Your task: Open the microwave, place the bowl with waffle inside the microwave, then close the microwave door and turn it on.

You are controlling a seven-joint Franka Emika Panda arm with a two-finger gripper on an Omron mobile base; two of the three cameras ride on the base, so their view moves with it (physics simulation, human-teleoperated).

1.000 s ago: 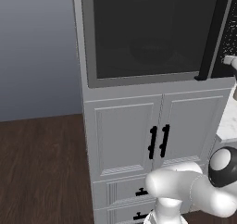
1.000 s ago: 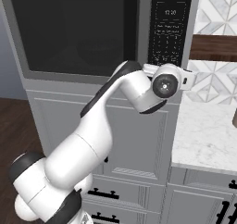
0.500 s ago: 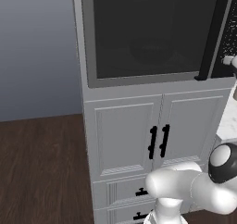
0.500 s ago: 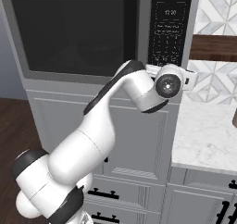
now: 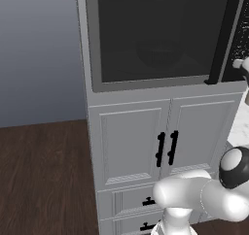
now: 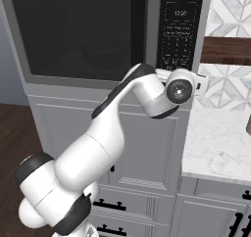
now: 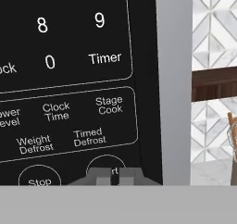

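The microwave point(image 5: 160, 40) sits built in above grey cabinets point(image 5: 165, 142), its door point(image 6: 78, 35) closed, and the bowl point(image 5: 158, 54) shows dimly behind the dark glass. The hand point(image 7: 114, 176) is clenched with nothing in it, its tips pressed together at the start button point(image 7: 107, 165) on the control panel point(image 6: 179, 28), beside the stop button point(image 7: 39, 180). A marble surface point(image 6: 215, 148) lies to the right.

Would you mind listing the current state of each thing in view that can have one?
microwave door: closed, flush with the front.
bowl: inside the microwave, dimly visible through the dark glass.
tool: shut, tips at the round button beside Stop on the control panel.
display: lit, showing digits.
cabinet doors: closed.
drawers: closed.
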